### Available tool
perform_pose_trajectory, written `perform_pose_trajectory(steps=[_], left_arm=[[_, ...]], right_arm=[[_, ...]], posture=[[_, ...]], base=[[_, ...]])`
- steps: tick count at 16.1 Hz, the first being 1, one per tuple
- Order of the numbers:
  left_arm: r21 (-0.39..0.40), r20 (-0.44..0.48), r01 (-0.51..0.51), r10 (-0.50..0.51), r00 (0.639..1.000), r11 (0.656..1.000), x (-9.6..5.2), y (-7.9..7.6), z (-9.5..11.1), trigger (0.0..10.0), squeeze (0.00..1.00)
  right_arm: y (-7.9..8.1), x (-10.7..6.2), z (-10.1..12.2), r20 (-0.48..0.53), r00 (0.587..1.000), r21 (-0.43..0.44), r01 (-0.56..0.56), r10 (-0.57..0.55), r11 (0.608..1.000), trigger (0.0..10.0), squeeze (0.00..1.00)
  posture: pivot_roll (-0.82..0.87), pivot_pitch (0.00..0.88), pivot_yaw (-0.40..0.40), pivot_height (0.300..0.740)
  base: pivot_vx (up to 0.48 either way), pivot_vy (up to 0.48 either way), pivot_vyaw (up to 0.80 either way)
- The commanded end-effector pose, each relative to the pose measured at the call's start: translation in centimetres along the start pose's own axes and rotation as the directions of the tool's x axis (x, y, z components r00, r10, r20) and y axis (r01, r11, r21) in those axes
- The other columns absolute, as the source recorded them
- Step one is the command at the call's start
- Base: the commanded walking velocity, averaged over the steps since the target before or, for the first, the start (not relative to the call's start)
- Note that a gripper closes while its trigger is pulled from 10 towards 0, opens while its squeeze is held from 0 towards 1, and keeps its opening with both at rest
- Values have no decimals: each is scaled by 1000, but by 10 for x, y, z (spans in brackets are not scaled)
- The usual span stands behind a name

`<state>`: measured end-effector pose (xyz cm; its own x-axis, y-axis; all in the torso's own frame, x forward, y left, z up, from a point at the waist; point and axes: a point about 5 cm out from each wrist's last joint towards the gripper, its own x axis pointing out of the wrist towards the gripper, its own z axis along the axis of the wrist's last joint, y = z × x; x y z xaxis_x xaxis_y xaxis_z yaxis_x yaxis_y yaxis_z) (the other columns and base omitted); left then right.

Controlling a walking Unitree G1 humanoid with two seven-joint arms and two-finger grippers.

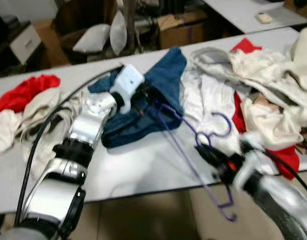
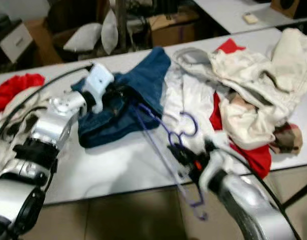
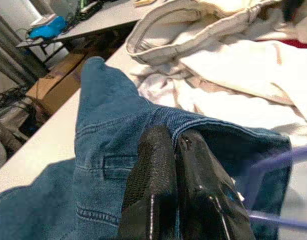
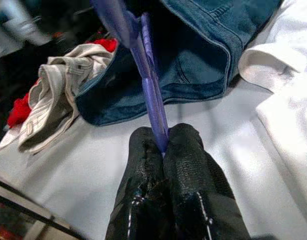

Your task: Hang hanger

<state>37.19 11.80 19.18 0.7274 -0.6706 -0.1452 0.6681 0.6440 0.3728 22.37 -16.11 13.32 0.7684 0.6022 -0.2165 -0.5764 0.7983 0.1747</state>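
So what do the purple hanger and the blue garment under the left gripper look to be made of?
The purple hanger looks like thin wire with a smooth coating, judging by its slim bent rod; plastic is possible. The blue garment looks like denim: matte twill weave, stitched seams, a pocket edge. The left gripper pinches it.

The blue jeans are coarse matt denim with visible stitched seams. The purple hanger looks like thin smooth plastic, perhaps coated wire; blur hides which. The fingers of the right gripper carry a black, finely pebbled rubbery skin, as do those of the left gripper. The table is smooth, pale and faintly glossy. The white garments are soft, creased matt cloth.
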Motion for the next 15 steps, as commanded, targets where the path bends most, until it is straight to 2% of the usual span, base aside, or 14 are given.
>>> perform_pose_trajectory(steps=[1, 4, 5, 7, 8, 10, 11, 12, 13, 14, 15], left_arm=[[14, 0, 0, 0, 1000, 1000, -5, 5, 4, 0, 0], [34, -20, 2, -1, 1000, 999, -11, 5, 7, 0, 0], [42, -30, -2, 3, 1000, 999, -12, 6, 7, 0, 0], [40, -30, 9, -7, 1000, 999, -13, 6, 11, 0, 0], [17, -19, 34, -34, 999, 999, -14, 12, 21, 0, 0], [-87, 32, 70, -67, 997, 994, -14, 17, 31, 0, 0], [-197, 89, 106, -89, 992, 975, -13, 20, 43, 0, 0], [-247, 131, 167, -138, 982, 954, -13, 21, 53, 0, 0], [-255, 148, 190, -156, 977, 948, -13, 22, 59, 0, 0], [-279, 185, 236, -189, 965, 931, -10, 23, 71, 0, 0], [-275, 189, 257, -210, 959, 926, -7, 20, 75, 0, 0]], right_arm=[[-4, 5, -8, -43, 999, 42, 29, -27, 999, 10000, 0], [-20, 27, 7, 27, 991, 139, 124, -129, 983, 10000, 0], [-24, 31, 12, 69, 983, 202, 152, -168, 968, 10000, 0], [-31, 34, 14, 92, 965, 267, 213, -245, 940, 10000, 0], [-40, 44, 17, 97, 934, 280, 306, -344, 910, 10000, 0], [-37, 52, 36, 183, 935, 274, 247, -302, 930, 10000, 0], [-40, 54, 52, 237, 926, 284, 222, -293, 933, 10000, 0], [-44, 55, 66, 282, 916, 315, 192, -285, 929, 10000, 0], [-47, 56, 74, 310, 908, 337, 171, -281, 926, 10000, 0], [-53, 59, 97, 378, 884, 412, 104, -274, 905, 10000, 0], [-54, 61, 105, 404, 875, 458, 58, -266, 887, 10000, 0]], posture=[[-124, 0, 133, 740], [-107, 0, 130, 740], [-109, 0, 135, 740], [-115, 0, 144, 740], [-122, 0, 153, 740], [-135, 0, 161, 740], [-133, 0, 150, 740], [-132, 0, 148, 740], [-134, 0, 148, 740], [-134, 0, 145, 740], [-135, 0, 146, 740]], base=[[0, 0, 0], [0, 0, 0], [0, 0, 0], [0, 0, 0], [0, 0, 0], [0, 0, 0], [0, 0, 0], [0, 0, 0], [0, 0, 0], [0, 0, 0], [0, 0, 0]])
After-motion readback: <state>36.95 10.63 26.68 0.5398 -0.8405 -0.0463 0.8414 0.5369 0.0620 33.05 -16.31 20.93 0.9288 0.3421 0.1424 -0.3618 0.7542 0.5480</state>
